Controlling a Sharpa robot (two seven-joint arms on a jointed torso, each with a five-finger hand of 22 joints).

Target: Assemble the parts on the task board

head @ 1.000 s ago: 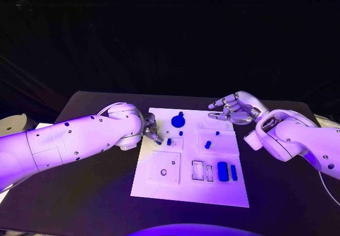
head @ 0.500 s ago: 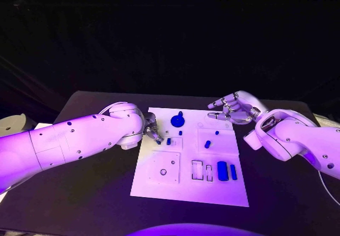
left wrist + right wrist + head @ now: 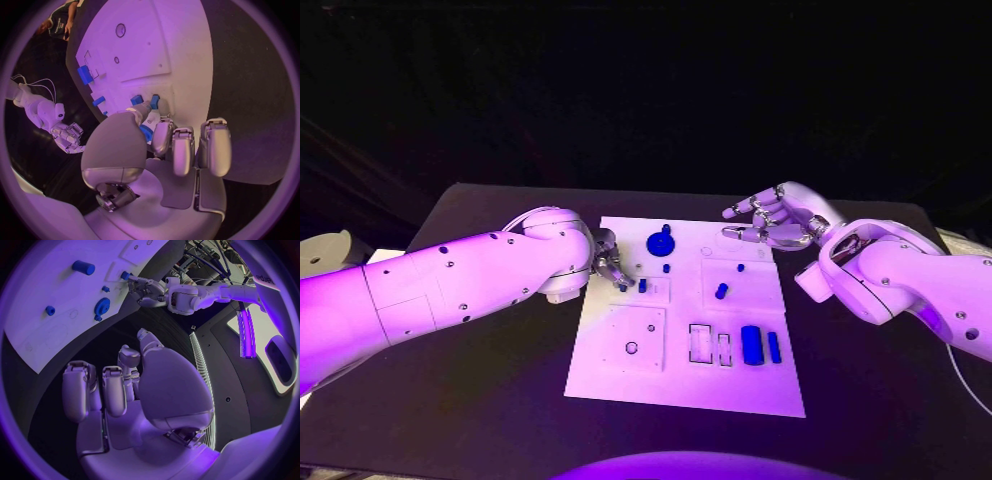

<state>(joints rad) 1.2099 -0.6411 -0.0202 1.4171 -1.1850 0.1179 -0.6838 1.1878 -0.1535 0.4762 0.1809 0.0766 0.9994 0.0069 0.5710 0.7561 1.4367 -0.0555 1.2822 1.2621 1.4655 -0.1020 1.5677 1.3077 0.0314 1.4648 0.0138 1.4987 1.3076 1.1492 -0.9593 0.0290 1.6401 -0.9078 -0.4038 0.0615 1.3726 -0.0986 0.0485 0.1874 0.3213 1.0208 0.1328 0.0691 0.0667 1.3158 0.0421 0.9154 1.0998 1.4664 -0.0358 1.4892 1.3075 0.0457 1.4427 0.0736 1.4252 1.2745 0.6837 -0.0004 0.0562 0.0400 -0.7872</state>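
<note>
The white task board (image 3: pixel 687 385) lies in the middle of the table. On it are a round blue part (image 3: pixel 661 243), a blue peg (image 3: pixel 721 292) and two blue bars (image 3: pixel 753 346). My left hand (image 3: pixel 610 268) hangs at the board's left edge. Its thumb (image 3: pixel 128 131) points at a small blue part (image 3: pixel 642 286) standing on the board (image 3: pixel 156 45). Whether the fingers (image 3: pixel 185 150) grip that part I cannot tell. My right hand (image 3: pixel 770 222) hovers over the board's far right corner, fingers (image 3: pixel 114 390) loosely bent and holding nothing.
A square plate with a hole (image 3: pixel 632 347) and two empty slots (image 3: pixel 713 345) occupy the board's near half. Black table (image 3: pixel 488 400) surrounds the board on both sides. My bulky left forearm (image 3: pixel 444 290) lies over the table's left part.
</note>
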